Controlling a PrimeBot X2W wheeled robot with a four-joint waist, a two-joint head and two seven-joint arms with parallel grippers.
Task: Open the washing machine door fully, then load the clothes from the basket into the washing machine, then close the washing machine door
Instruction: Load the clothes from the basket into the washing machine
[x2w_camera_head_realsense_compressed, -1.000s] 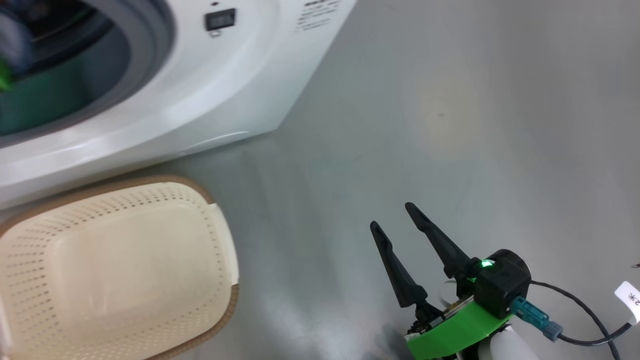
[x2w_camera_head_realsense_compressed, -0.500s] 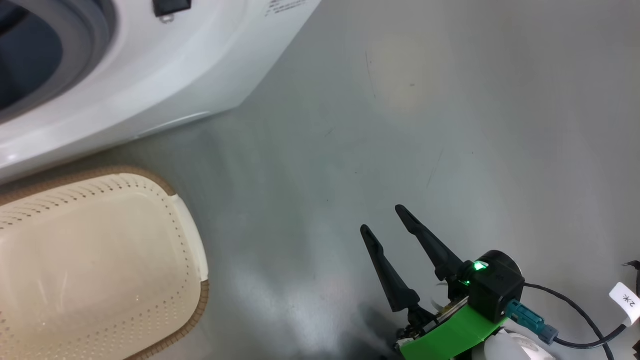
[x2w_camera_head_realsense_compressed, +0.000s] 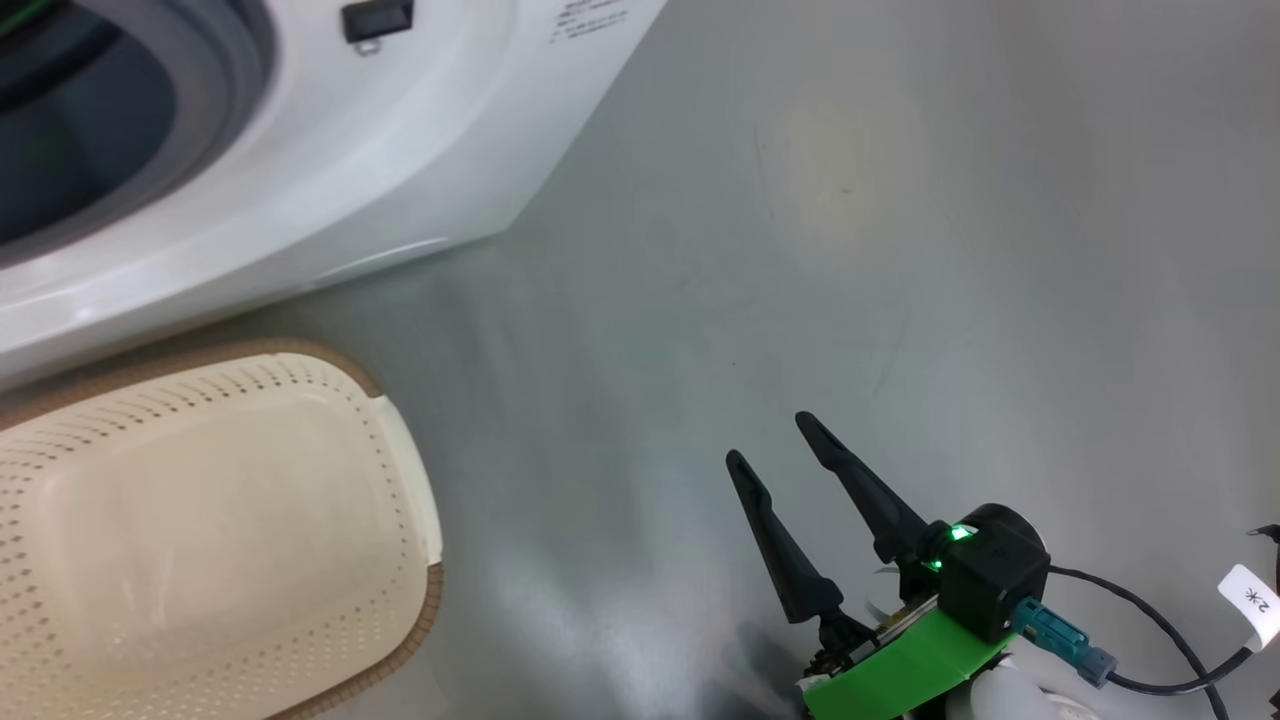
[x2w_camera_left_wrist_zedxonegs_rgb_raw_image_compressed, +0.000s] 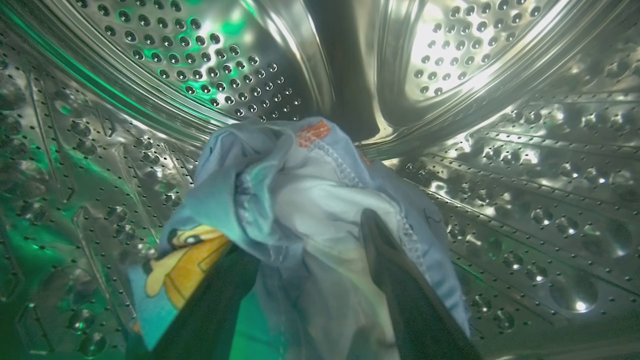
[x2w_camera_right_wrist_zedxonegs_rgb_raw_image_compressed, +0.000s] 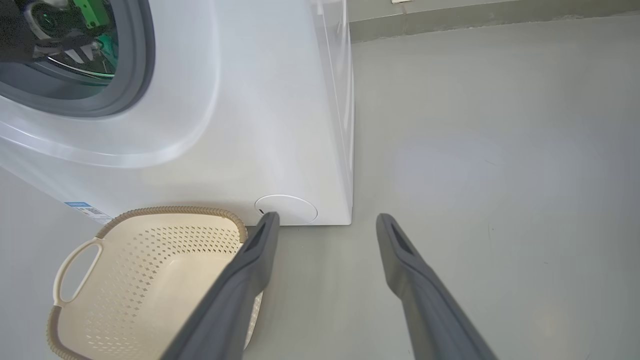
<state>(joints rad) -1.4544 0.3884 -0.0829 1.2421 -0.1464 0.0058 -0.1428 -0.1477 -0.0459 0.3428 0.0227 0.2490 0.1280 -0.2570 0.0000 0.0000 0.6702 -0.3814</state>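
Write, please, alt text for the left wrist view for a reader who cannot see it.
Light blue clothes with an orange cartoon print lie bunched between the two dark fingers of the left pincer, inside the washing machine's perforated steel drum. The fingers stand apart, fabric between and beyond them.

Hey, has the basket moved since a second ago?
No. The basket sits the same way below the washing machine; both shifted left together in the head view, so the camera moved.
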